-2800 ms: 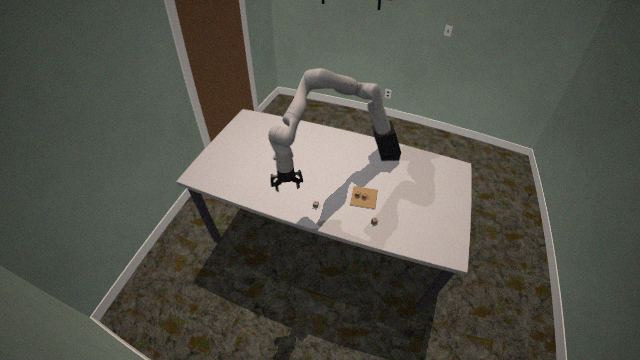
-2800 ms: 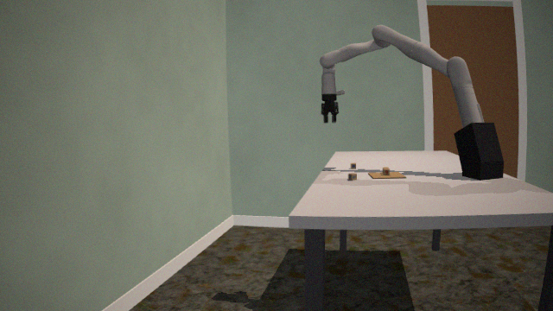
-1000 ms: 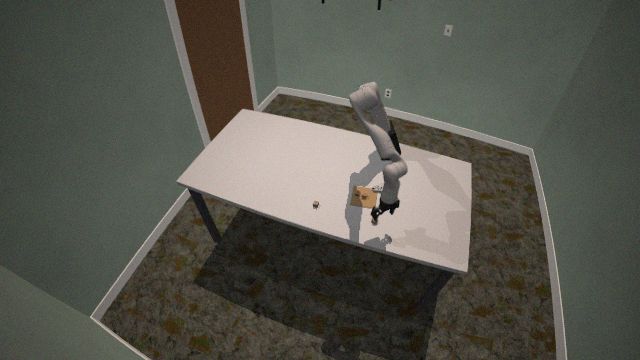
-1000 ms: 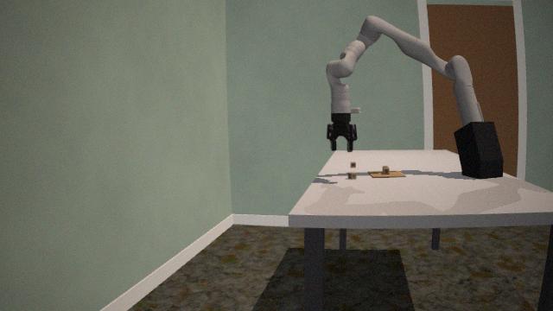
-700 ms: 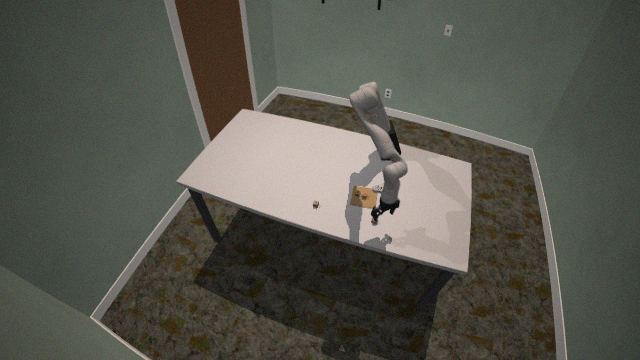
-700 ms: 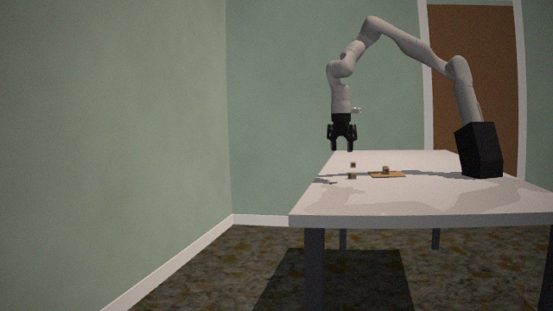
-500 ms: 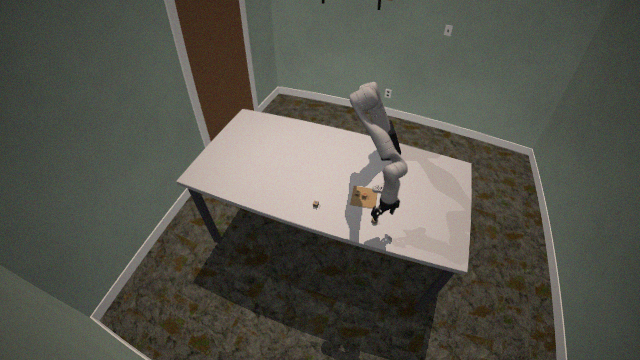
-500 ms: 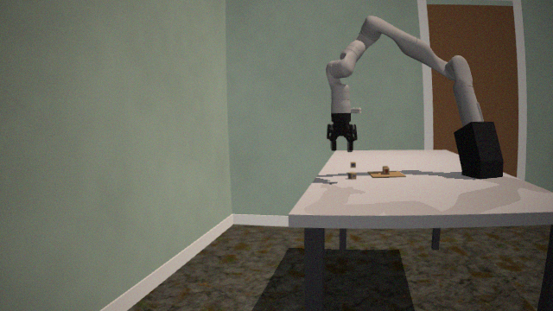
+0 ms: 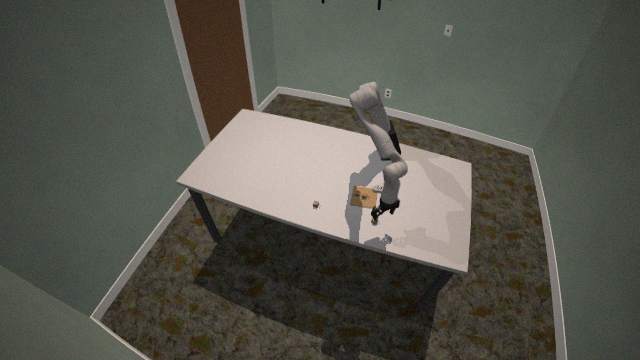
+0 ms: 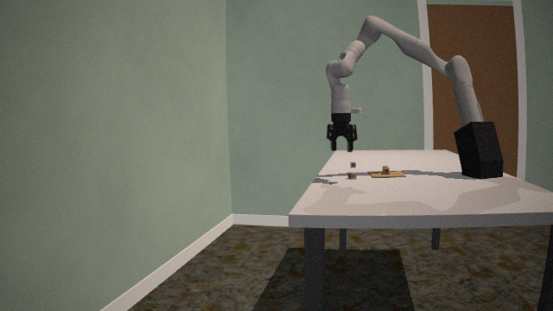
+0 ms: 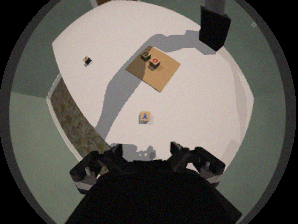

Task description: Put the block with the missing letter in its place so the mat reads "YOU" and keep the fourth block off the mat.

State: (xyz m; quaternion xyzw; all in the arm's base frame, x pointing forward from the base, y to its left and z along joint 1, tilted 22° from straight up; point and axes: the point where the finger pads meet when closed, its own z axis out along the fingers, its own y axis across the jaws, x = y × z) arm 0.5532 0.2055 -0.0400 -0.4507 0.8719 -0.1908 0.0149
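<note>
Two blocks on the mat, two off it; the claw [image 10: 341,147] hangs spread wide with nothing in it, well above the counter [image 10: 415,203].

Directly under the claw in the exterior view sits a loose block [image 10: 352,175] on the bare counter, just off the mat's left end in that view. In the wrist view the same block [image 11: 144,117] lies between the claw and the mat [image 11: 166,76]; its top face looks bluish, letter unreadable. By position, this is likely the pick target, but I can't confirm which letter it bears.

The tan mat lies flat and carries two blocks [image 11: 150,60] side by side, close together; one top shows red, the other dark. Letters too small to read, so I can't tell which slot in the row is open.

The fourth block [image 9: 316,204] sits far off to the left in the top view, well apart from the mat, near the counter's near edge.

Progress, my read: early.
- Done: the mat is flat and two blocks are placed.
- Left: descend, grasp, carry, place in the gap with the right letter up and upright, release.
- One spare is already off the mat; it must stay there.
</note>
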